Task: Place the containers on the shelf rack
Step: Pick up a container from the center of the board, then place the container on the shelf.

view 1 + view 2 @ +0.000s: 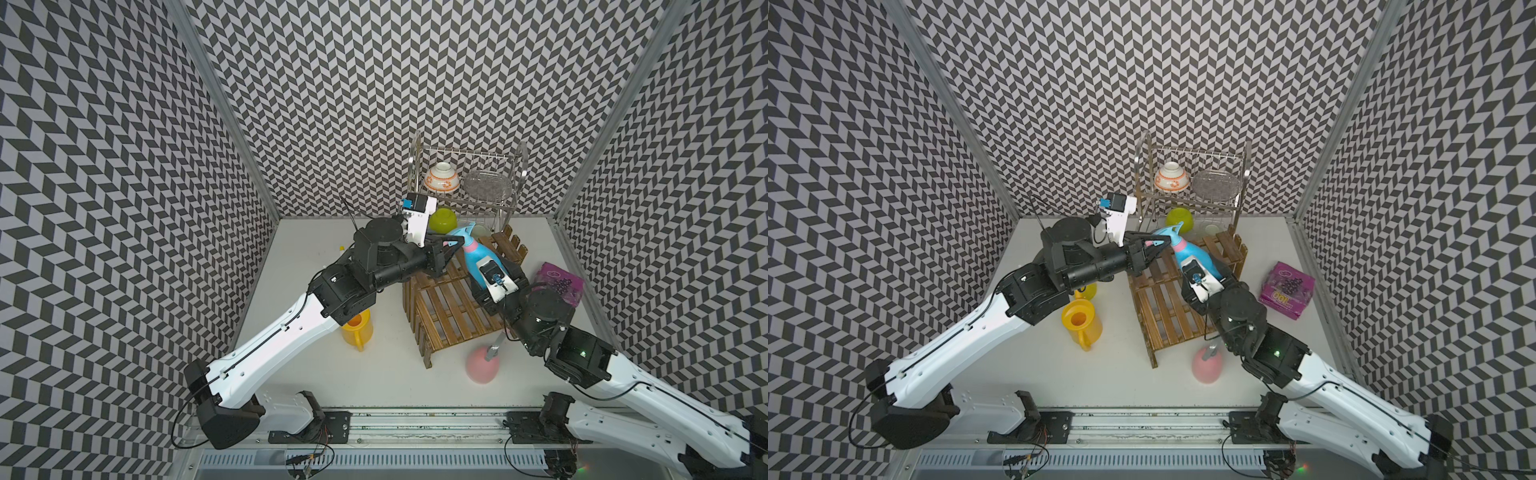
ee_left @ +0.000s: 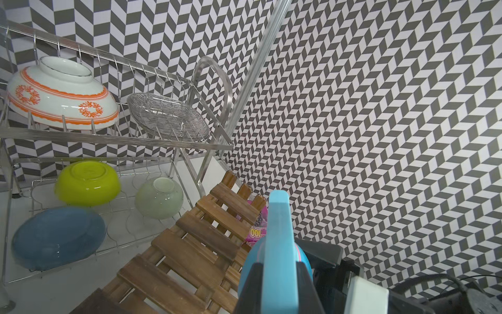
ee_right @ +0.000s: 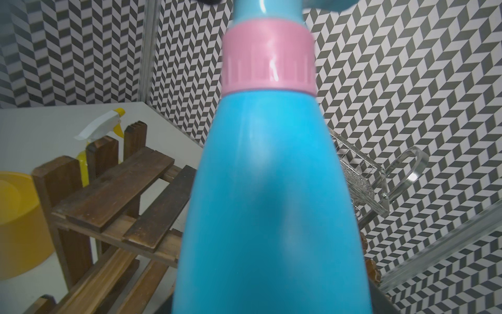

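Observation:
The blue spray bottle [image 1: 478, 255] [image 1: 1200, 253] with a pink collar [image 3: 269, 68] leans over the upper step of the brown slatted shelf rack [image 1: 449, 309] [image 1: 1163, 309]. My left gripper [image 1: 457, 241] [image 2: 279, 269] is shut on its blue trigger head. My right gripper [image 1: 496, 284] is down at the bottle's body, and its jaws are hidden behind the bottle [image 3: 271, 190]. The yellow watering can [image 1: 357, 332] stands left of the rack. The pink spray bottle [image 1: 482, 365] stands in front of the rack. The yellow spray bottle [image 3: 108, 125] shows behind the rack's posts.
A steel wire dish rack [image 1: 469, 195] stands at the back wall, holding an orange-patterned bowl [image 1: 441, 178], a green bowl [image 1: 442, 219] and other dishes. A purple packet [image 1: 559, 282] lies right of the shelf rack. Patterned walls close in both sides.

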